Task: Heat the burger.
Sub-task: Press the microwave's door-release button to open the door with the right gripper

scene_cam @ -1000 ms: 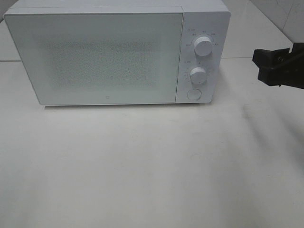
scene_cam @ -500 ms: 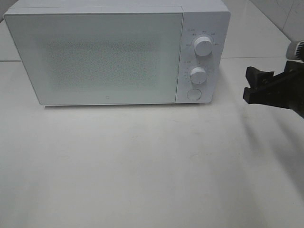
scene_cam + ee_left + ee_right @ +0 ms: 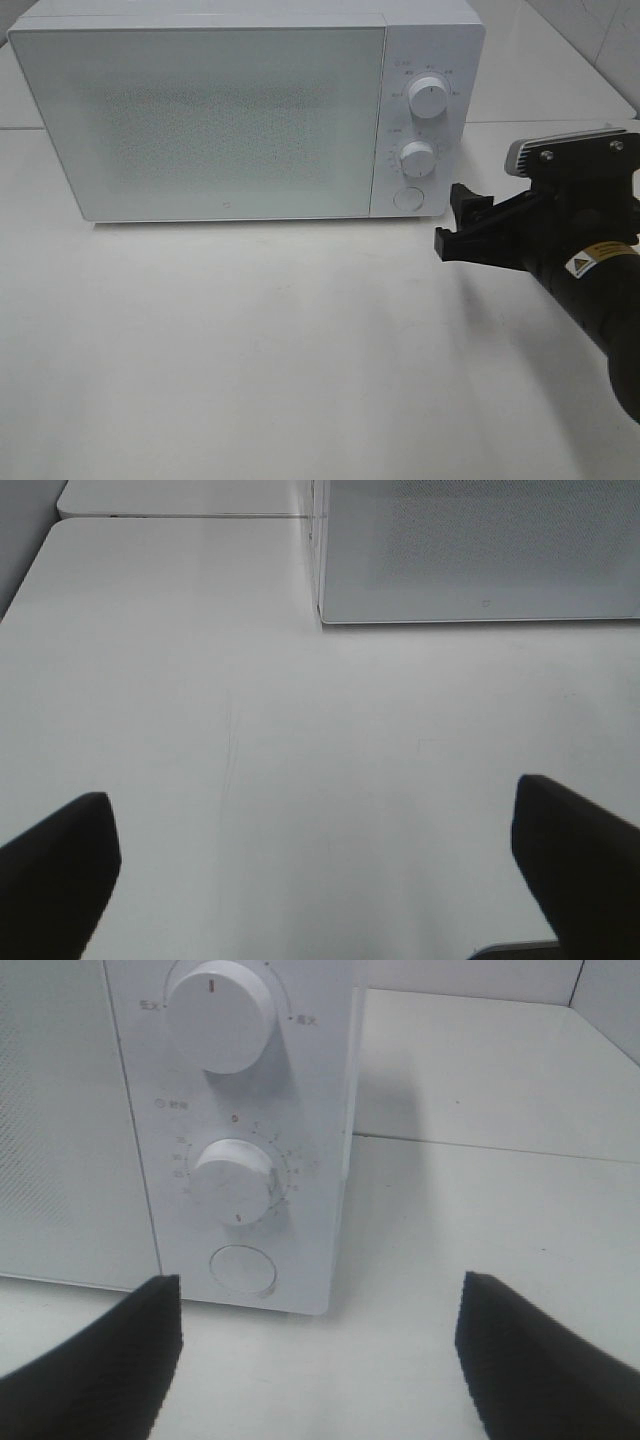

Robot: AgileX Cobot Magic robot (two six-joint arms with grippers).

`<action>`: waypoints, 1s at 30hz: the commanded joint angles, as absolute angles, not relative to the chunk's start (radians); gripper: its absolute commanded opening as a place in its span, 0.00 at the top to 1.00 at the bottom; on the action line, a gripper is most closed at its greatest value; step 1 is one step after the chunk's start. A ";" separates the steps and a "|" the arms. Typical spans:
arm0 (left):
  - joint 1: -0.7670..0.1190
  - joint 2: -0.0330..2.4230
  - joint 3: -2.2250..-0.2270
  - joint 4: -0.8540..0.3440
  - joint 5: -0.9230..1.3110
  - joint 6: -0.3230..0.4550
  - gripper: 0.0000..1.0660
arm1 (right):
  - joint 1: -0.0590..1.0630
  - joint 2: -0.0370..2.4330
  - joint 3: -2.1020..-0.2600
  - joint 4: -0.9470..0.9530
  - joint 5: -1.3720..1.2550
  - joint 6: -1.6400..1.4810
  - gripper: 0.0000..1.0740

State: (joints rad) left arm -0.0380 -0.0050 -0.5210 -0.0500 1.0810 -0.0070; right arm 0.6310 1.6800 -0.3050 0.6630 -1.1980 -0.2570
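The white microwave (image 3: 230, 120) sits at the back of the pale table (image 3: 300, 350) with its frosted door (image 3: 200, 120) shut flush. The burger shows in none of the views, and nothing can be made out through that door. Over on the right, the right gripper (image 3: 452, 220) hangs just off the microwave's front right corner and above the tabletop. Its black fingers (image 3: 462, 198) are spread apart with nothing between them, and they point toward the control panel. The right wrist view looks straight at that panel: the upper knob (image 3: 215, 1015), the lower knob (image 3: 232, 1182) beneath it, and the round button (image 3: 242, 1269) at the bottom, all framed between the two open fingertips. None of them is touched. A yellow warning label (image 3: 597, 258) shows on the black arm behind the gripper. The left gripper (image 3: 312, 800) is out of the high view. Its own camera shows both fingers (image 3: 60, 865) wide apart over bare table, holding nothing, with the microwave's lower left corner well ahead of them.
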 commanded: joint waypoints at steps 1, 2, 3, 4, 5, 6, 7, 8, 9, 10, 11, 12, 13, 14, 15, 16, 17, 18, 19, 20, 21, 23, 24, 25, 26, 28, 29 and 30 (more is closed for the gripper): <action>-0.039 -0.016 -0.516 -0.054 1.073 -0.008 0.06 | 0.688 1.703 -0.341 0.722 -1.232 -0.282 0.31; -0.039 -0.016 -0.516 -0.054 1.073 -0.008 0.06 | 0.688 1.703 -0.341 0.722 -1.232 -0.282 0.31; -0.039 -0.016 -0.516 -0.054 1.073 -0.008 0.06 | 0.701 1.710 -0.350 0.735 -1.232 -0.282 0.31; -0.039 -0.016 -0.516 -0.054 1.073 -0.008 0.06 | 0.729 1.721 -0.367 0.758 -1.232 -0.282 0.31; -0.039 -0.016 -0.516 -0.054 1.073 -0.008 0.06 | 0.729 1.721 -0.367 0.758 -1.232 -0.282 0.31; -0.039 -0.016 -0.516 -0.054 1.073 -0.008 0.06 | 0.741 1.726 -0.373 0.771 -1.232 -0.285 0.31; -0.039 -0.016 -0.516 -0.054 1.073 -0.008 0.06 | 0.762 1.729 -0.384 0.789 -1.230 -0.292 0.31; -0.039 -0.016 -0.516 -0.054 1.073 -0.008 0.06 | 0.762 1.729 -0.384 0.789 -1.230 -0.292 0.31; -0.039 -0.016 -0.516 -0.054 1.073 -0.008 0.06 | 0.772 1.729 -0.389 0.795 -1.232 -0.293 0.31; -0.039 -0.016 -0.516 -0.054 1.073 -0.008 0.06 | 0.772 1.729 -0.391 0.797 -1.230 -0.294 0.31; -0.039 -0.016 -0.516 -0.054 1.073 -0.008 0.06 | 0.772 1.729 -0.391 0.797 -1.230 -0.294 0.31; -0.039 -0.016 -0.516 -0.054 1.073 -0.008 0.06 | 0.772 1.729 -0.391 0.797 -1.223 -0.292 0.31; -0.039 -0.016 -0.516 -0.054 1.073 -0.008 0.06 | 0.772 1.729 -0.391 0.797 -1.223 -0.292 0.31; -0.039 -0.016 -0.516 -0.054 1.073 -0.008 0.06 | 0.772 1.729 -0.391 0.798 -1.212 -0.286 0.31; -0.039 -0.016 -0.516 -0.054 1.073 -0.008 0.06 | 0.772 1.729 -0.391 0.799 -1.206 -0.277 0.31; -0.039 -0.016 -0.516 -0.054 1.073 -0.008 0.06 | 0.772 1.729 -0.391 0.799 -1.206 -0.277 0.31; -0.039 -0.016 -0.516 -0.054 1.073 -0.008 0.06 | 0.772 1.729 -0.391 0.799 -1.203 -0.250 0.31; -0.039 -0.016 -0.516 -0.054 1.073 -0.008 0.06 | 0.772 1.729 -0.391 0.799 -1.203 -0.250 0.31; -0.039 -0.016 -0.516 -0.054 1.073 -0.008 0.06 | 0.772 1.729 -0.391 0.799 -1.203 -0.224 0.31; -0.039 -0.016 -0.516 -0.054 1.073 -0.008 0.06 | 0.772 1.729 -0.391 0.799 -1.205 -0.169 0.31; -0.039 -0.016 -0.516 -0.054 1.073 -0.008 0.06 | 0.772 1.729 -0.391 0.799 -1.205 -0.169 0.31; -0.039 -0.016 -0.516 -0.054 1.073 -0.008 0.06 | 0.772 1.729 -0.391 0.799 -1.208 -0.050 0.33; -0.039 -0.016 -0.516 -0.054 1.073 -0.008 0.06 | 0.772 1.729 -0.391 0.799 -1.208 -0.050 0.33; -0.039 -0.016 -0.516 -0.054 1.073 -0.008 0.06 | 0.772 1.729 -0.391 0.799 -1.208 0.045 0.34; -0.039 -0.016 -0.516 -0.054 1.073 -0.008 0.06 | 0.772 1.729 -0.391 0.799 -1.208 0.091 0.35; -0.039 -0.016 -0.516 -0.054 1.073 -0.008 0.06 | 0.772 1.729 -0.391 0.799 -1.208 0.214 0.38; -0.039 -0.016 -0.516 -0.054 1.073 -0.008 0.06 | 0.772 1.729 -0.391 0.799 -1.208 0.214 0.38; -0.039 -0.016 -0.516 -0.054 1.073 -0.008 0.06 | 0.772 1.729 -0.391 0.799 -1.208 0.332 0.41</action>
